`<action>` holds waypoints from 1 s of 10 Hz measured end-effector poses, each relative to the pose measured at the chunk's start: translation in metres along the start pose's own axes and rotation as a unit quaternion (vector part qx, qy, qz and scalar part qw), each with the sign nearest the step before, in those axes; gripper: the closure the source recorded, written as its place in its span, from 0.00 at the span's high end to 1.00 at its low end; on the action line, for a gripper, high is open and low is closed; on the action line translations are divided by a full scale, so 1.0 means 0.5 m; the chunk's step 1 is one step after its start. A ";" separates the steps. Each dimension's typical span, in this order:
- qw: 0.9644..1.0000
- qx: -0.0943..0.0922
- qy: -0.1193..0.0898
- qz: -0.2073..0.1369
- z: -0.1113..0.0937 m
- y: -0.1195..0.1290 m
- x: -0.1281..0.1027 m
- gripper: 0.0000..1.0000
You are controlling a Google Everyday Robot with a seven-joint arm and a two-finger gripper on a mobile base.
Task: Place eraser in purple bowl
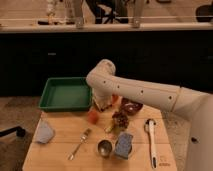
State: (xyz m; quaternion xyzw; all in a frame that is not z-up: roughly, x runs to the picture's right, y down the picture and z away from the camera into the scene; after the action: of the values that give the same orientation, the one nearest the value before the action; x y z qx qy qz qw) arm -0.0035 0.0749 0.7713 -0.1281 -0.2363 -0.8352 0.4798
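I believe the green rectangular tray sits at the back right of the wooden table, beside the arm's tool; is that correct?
Not quite: the green rectangular tray sits at the back left of the wooden table, as the camera view shows. The rest holds: the arm's tool hangs just beside the tray's right edge, with the dark purple bowl on its other side.

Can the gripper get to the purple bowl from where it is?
Probably yes. The gripper, shut, hangs at the table's back edge, just left of the purple bowl. An orange-red bowl stands partly between them, and the arm passes over the purple bowl.
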 end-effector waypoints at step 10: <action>0.997 -0.006 0.013 0.072 -0.024 0.105 -0.045 0.00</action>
State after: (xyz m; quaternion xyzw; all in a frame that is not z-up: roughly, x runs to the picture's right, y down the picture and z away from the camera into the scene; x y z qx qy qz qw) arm 0.0531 0.0630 0.7653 -0.1368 -0.2149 -0.8017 0.5407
